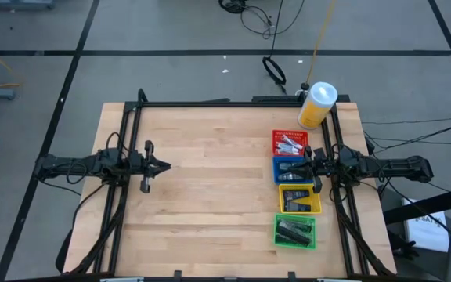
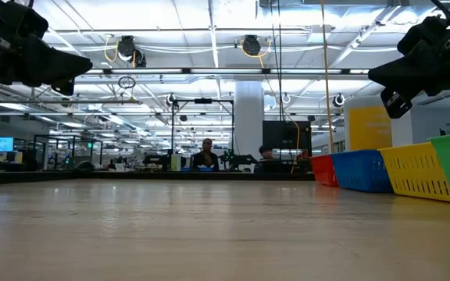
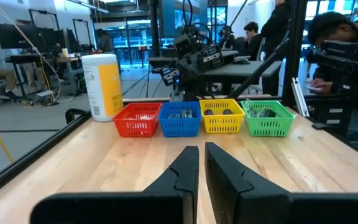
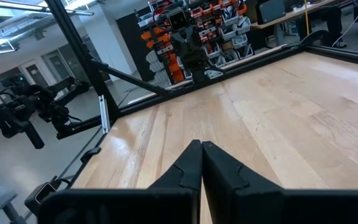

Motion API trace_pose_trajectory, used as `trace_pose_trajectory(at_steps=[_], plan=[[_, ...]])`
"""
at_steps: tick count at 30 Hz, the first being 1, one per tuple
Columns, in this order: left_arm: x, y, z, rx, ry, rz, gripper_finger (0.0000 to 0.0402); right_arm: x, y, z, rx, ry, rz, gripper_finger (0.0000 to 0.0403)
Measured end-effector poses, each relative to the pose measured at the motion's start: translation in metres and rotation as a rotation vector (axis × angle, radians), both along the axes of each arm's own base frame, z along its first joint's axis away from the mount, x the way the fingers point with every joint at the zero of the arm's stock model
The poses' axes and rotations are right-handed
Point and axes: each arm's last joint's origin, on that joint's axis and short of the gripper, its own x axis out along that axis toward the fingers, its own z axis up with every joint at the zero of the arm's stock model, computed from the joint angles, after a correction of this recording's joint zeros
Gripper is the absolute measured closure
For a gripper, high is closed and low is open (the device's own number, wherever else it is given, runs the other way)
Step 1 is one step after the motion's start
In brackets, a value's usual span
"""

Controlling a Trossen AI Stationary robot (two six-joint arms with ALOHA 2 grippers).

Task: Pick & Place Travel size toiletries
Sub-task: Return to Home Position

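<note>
The travel size toiletries lie in four small baskets in a row by the table's right edge. White and silvery ones (image 1: 290, 143) fill the red basket. Dark ones lie in the blue basket (image 1: 290, 168), the yellow basket (image 1: 296, 197) and the green basket (image 1: 294, 230). My left gripper (image 1: 165, 164) (image 3: 201, 154) hovers shut over bare wood at the table's left, pointing at the baskets. My right gripper (image 1: 309, 167) (image 4: 201, 147) is shut and hangs above the right rims of the blue and yellow baskets, pointing toward the table's left. Both grippers hold nothing.
A large yellow canister with a white lid (image 1: 317, 104) stands at the table's far right corner, behind the red basket (image 3: 139, 119). A black frame (image 1: 210, 103) rims the table. Bare wood (image 1: 210, 188) spreads between the two arms. People sit at desks beyond the table (image 3: 328, 43).
</note>
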Motion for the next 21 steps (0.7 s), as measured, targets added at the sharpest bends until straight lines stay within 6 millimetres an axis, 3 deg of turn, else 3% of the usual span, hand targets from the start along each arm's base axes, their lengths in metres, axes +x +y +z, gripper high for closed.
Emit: trace_pose_trajectory(at_steps=[11, 16, 21], plan=[[-0.0001, 0.0000, 0.0005, 0.000, -0.002, 0.000, 0.0371, -0.0020, 0.0009, 0.0019, 0.006, -0.025, 0.019, 0.0399], [-0.0001, -0.0001, 0.0007, 0.000, -0.003, -0.002, 0.0371, -0.0057, 0.0030, 0.0086, -0.322, -0.145, 0.117, 0.0399], [-0.0001, 0.0000, 0.0010, 0.000, -0.005, -0.002, 0.0371, -0.0056, 0.0020, 0.0059, -0.418, -0.126, 0.106, 0.0399]])
